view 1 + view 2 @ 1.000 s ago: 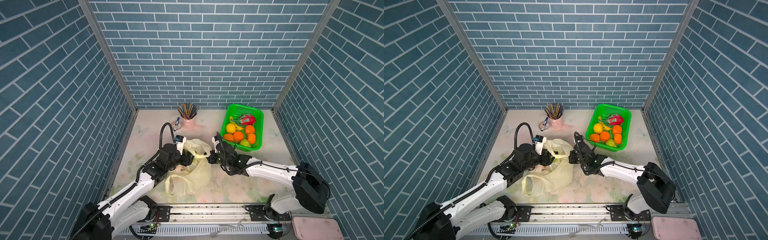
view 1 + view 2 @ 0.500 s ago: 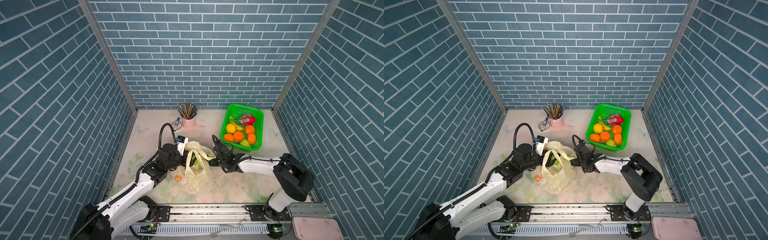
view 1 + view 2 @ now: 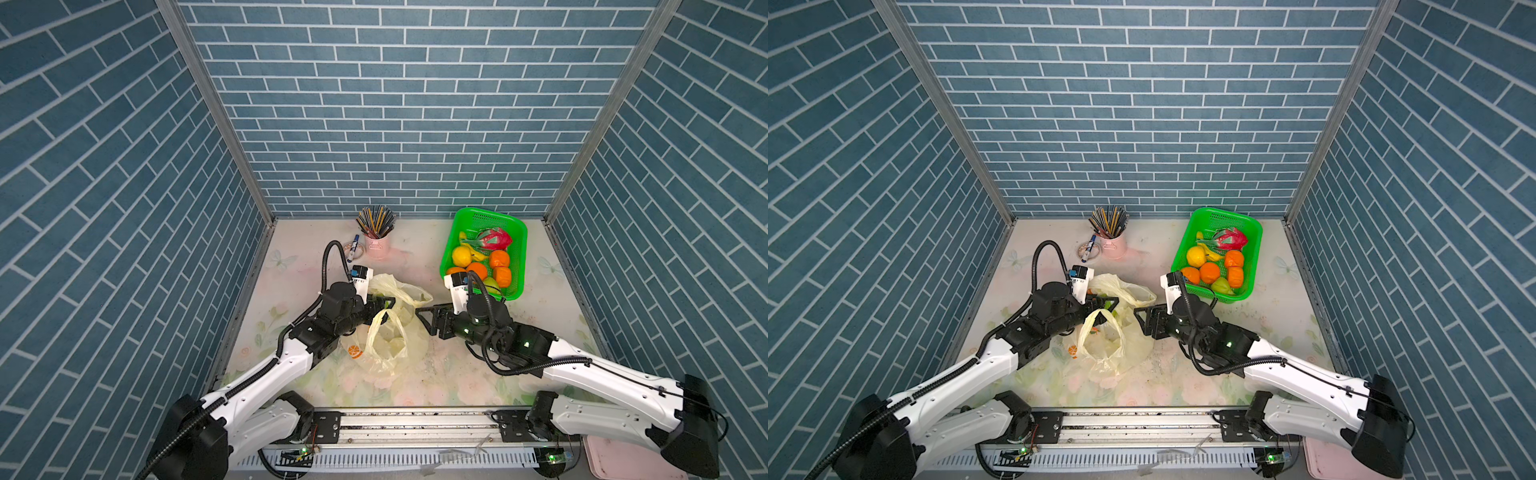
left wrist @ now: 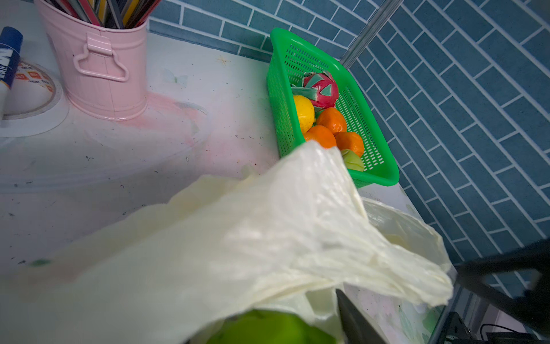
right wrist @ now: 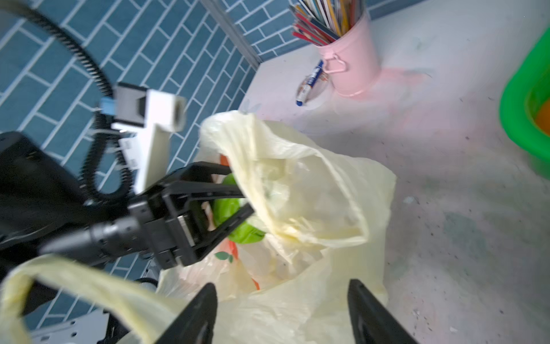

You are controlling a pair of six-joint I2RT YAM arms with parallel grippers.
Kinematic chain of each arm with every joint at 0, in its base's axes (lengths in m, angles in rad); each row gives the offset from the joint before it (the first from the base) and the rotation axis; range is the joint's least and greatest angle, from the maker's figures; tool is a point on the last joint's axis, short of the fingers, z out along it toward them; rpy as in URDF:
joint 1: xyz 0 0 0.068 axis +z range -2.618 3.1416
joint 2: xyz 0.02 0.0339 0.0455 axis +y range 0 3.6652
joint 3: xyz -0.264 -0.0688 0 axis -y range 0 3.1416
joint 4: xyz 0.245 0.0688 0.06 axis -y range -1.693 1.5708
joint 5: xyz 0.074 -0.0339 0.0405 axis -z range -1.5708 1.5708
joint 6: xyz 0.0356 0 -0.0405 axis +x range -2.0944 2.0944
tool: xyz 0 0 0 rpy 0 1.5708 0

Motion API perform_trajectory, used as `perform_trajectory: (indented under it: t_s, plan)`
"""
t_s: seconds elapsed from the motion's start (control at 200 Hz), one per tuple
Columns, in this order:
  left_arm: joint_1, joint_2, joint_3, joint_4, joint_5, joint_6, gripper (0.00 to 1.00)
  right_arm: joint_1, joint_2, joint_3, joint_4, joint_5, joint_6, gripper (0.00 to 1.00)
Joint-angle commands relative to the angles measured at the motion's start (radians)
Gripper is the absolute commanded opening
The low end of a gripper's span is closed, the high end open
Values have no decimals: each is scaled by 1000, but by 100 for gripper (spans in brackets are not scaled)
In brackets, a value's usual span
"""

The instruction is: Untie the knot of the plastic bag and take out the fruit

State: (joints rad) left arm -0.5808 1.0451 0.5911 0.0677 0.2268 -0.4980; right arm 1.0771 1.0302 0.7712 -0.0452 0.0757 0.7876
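Observation:
The pale yellow plastic bag [image 3: 395, 336] [image 3: 1113, 340] lies slumped in the middle of the table, its mouth open and a handle loop lying loose. No knot shows. My left gripper [image 3: 387, 308] [image 5: 235, 193] reaches into the bag's mouth, shut on a green fruit [image 5: 229, 208] [image 4: 268, 327]. One of its fingers [image 4: 354, 318] shows below the bag's film [image 4: 268, 238]. My right gripper [image 3: 423, 320] [image 5: 281, 286] is open just right of the bag, with nothing between its fingers. More fruit [image 3: 498, 258] lies in the green basket [image 3: 515, 232].
A pink cup of pencils [image 3: 377, 245] stands at the back, with a blue marker on a tape roll [image 3: 355, 248] beside it. The basket [image 3: 1254, 232] sits at the back right, close behind my right wrist. Brick walls close in three sides.
My right gripper let go of the bag, opened and rose. The bag slumped lower and a handle loop dropped. My left gripper stayed in the bag's mouth.

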Motion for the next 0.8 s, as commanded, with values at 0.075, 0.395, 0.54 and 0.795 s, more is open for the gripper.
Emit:
perform_trajectory:
  t_s: [0.075,0.395,0.54,0.795]
  plan:
    - [4,3,26,60,26,-33,44,38,85,-1,227,-47,74,56]
    - [4,-37,5,133,58,-143,44,41,295,-108,619,-118,237,47]
    - [4,-30,20,133,90,-197,44,41,325,-165,787,-72,255,64]
    - [4,-27,37,109,106,-236,45,21,410,-179,1031,-75,224,75]
